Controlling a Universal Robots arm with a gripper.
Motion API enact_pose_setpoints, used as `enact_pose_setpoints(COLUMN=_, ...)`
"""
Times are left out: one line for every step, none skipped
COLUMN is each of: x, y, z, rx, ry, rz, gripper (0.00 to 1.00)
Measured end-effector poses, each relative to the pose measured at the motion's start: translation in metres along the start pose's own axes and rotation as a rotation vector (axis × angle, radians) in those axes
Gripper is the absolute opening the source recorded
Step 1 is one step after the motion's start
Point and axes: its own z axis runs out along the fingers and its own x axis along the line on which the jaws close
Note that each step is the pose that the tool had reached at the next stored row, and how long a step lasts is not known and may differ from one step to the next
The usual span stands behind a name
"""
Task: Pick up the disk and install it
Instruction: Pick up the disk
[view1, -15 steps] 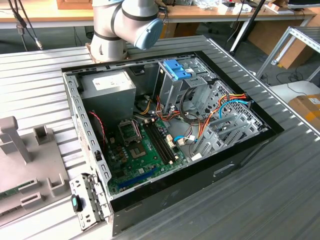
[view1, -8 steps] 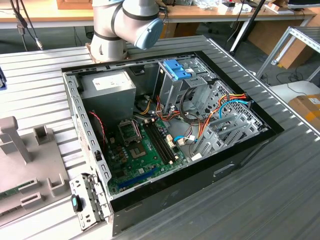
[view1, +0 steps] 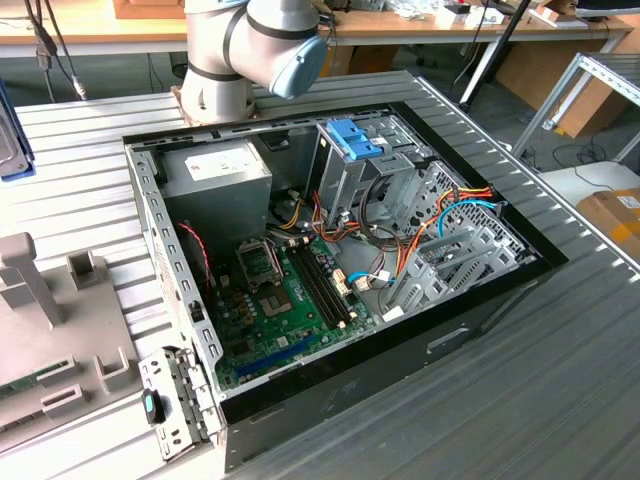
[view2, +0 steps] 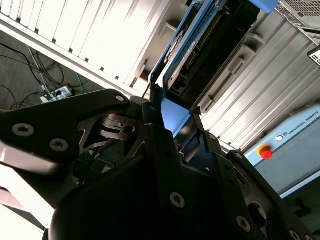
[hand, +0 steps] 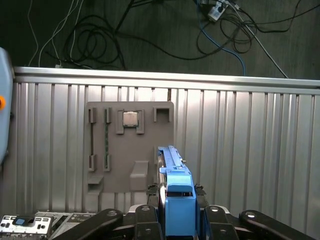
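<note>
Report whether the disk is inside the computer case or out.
Out. The tool grips the disk edge-on above the grey fixture plate.

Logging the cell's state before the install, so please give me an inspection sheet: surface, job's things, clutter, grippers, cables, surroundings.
Surface: ribbed metal table, carrying an open computer case.
Job's things: the disk, blue-railed, held over the table in the first wrist view.
Clutter: grey fixture tray with a chip seated in it; blue bracket in the case's drive cage.
Grippers: gripper, jaws shut on the disk.
Cables: orange and blue wires inside the case; loose cables on the floor.
Surroundings: wooden bench behind the arm's base.
</note>
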Motion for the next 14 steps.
enact_pose_setpoints(x=0.0000, y=-0.0010, z=0.0000, rx=-0.0001, ry=0.0000, rz=0.000, gripper=0.36)
enact_pose_setpoints(x=0.0000, y=-0.0013, z=0.0000, rx=0.0000, ry=0.0000, rz=0.000, gripper=0.36)
enact_pose_setpoints(x=0.0001, y=-0.0015, z=0.0000, rx=0.0000, ry=0.0000, rz=0.000, gripper=0.36)
enact_pose_setpoints(x=0.0001, y=-0.0016, z=0.0000, rx=0.0000, ry=0.0000, rz=0.000, gripper=0.36)
enact_pose_setpoints(x=0.0000, y=-0.0016, z=0.0000, rx=-0.0001, ry=0.0000, rz=0.000, gripper=0.36)
enact_pose_setpoints(x=0.0001, y=-0.0016, z=0.0000, rx=0.0000, ry=0.0000, rz=0.000, gripper=0.36)
enact_pose_setpoints(x=0.0001, y=-0.0016, z=0.0000, rx=0.0000, ry=0.0000, rz=0.000, gripper=0.36)
enact_pose_setpoints(x=0.0001, y=-0.0022, z=0.0000, rx=-0.0001, ry=0.0000, rz=0.000, gripper=0.36)
enact_pose_setpoints(x=0.0002, y=-0.0032, z=-0.0001, rx=-0.0001, ry=0.0000, rz=0.000, gripper=0.36)
enact_pose_setpoints(x=0.0002, y=-0.0044, z=0.0000, rx=0.0000, ry=0.0000, rz=0.000, gripper=0.36)
enact_pose_setpoints(x=0.0002, y=-0.0061, z=0.0000, rx=0.0000, ry=0.0000, rz=0.000, gripper=0.36)
enact_pose_setpoints(x=0.0003, y=-0.0090, z=0.0000, rx=0.0000, ry=0.0000, rz=0.000, gripper=0.36)
enact_pose_setpoints(x=0.0005, y=-0.0128, z=-0.0001, rx=0.0000, ry=0.0000, rz=0.000, gripper=0.36)
enact_pose_setpoints(x=0.0005, y=-0.0145, z=-0.0001, rx=0.0000, ry=0.0000, rz=0.000, gripper=0.36)
